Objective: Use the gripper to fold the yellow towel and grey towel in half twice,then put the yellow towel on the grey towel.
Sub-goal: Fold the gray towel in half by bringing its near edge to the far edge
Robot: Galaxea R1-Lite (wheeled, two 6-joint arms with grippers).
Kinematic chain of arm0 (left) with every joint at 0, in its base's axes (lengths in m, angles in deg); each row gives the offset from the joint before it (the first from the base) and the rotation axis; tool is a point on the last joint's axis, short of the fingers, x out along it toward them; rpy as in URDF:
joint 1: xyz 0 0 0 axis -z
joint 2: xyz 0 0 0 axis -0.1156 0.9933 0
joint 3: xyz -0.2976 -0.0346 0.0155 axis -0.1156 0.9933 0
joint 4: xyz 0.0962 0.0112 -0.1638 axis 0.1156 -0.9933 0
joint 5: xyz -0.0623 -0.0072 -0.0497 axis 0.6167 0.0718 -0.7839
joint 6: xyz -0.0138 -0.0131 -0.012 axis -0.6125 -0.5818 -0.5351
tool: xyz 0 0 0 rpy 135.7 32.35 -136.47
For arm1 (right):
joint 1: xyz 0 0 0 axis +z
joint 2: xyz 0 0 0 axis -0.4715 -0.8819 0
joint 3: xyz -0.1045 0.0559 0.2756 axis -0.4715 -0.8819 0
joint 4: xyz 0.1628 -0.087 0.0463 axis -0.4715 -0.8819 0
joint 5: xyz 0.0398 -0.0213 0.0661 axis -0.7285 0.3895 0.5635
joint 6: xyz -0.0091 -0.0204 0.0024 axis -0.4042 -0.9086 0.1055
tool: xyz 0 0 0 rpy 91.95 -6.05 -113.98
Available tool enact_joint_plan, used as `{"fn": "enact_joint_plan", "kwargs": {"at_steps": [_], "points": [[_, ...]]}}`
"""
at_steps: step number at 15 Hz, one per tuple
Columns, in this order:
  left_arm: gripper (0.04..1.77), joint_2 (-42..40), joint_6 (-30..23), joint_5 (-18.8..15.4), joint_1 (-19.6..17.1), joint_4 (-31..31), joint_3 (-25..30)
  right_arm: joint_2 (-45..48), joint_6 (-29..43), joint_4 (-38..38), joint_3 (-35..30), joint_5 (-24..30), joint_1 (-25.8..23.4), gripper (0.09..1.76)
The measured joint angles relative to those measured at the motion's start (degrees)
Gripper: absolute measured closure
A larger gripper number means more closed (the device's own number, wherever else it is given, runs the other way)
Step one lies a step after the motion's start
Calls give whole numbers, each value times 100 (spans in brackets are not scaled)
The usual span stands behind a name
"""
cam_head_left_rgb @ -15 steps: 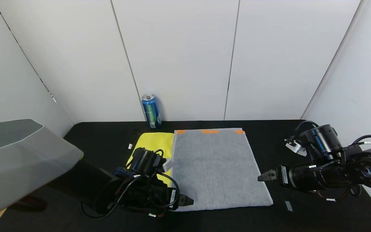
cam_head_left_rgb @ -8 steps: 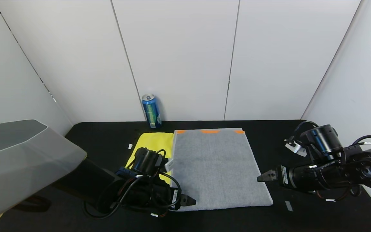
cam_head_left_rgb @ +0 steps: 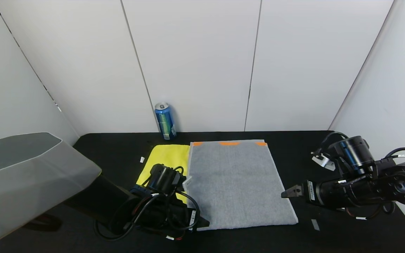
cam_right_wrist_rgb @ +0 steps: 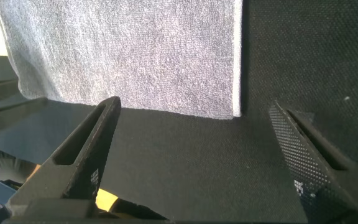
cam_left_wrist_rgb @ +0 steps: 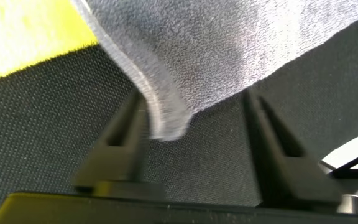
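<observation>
Two towels lie flat on the black table (cam_head_left_rgb: 329,239): the large rectangular mid-grey terry towel (cam_head_left_rgb: 236,182), with orange patches along its far short edge, and the bright yellow soft cloth (cam_head_left_rgb: 165,160) just left of it, its right margin tucked under the grey one. Both look light, limp and easily rucked, so I judge a corner pinch on the hem the safest hold, as a mid-edge grab would bunch the pile. The grey towel's long axis runs near to far, orange end pointing at the back wall by the blue drinks can (cam_head_left_rgb: 165,121). At its near left corner the left gripper (cam_left_wrist_rgb: 191,134) has its jaws astride the drooping corner, one finger against the hem, the other apart, so not yet clamped. Just off the near right corner, the right gripper (cam_right_wrist_rgb: 197,143) hovers spread wide, grasping nothing, above bare table.
</observation>
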Motion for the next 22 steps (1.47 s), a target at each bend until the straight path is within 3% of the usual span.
{"fn": "enact_joint_plan", "kwargs": {"at_steps": [2,4,22], "points": [[104,22,-4,0,-2,11,0,-9,0,0,5,0,0,14],[166,28,-4,5,-2,24,-2,-22,1,5,5,-2,-11,14],[167,-90,21,90,-26,474,173,-610,55,367,6,-66,180,14]]}}
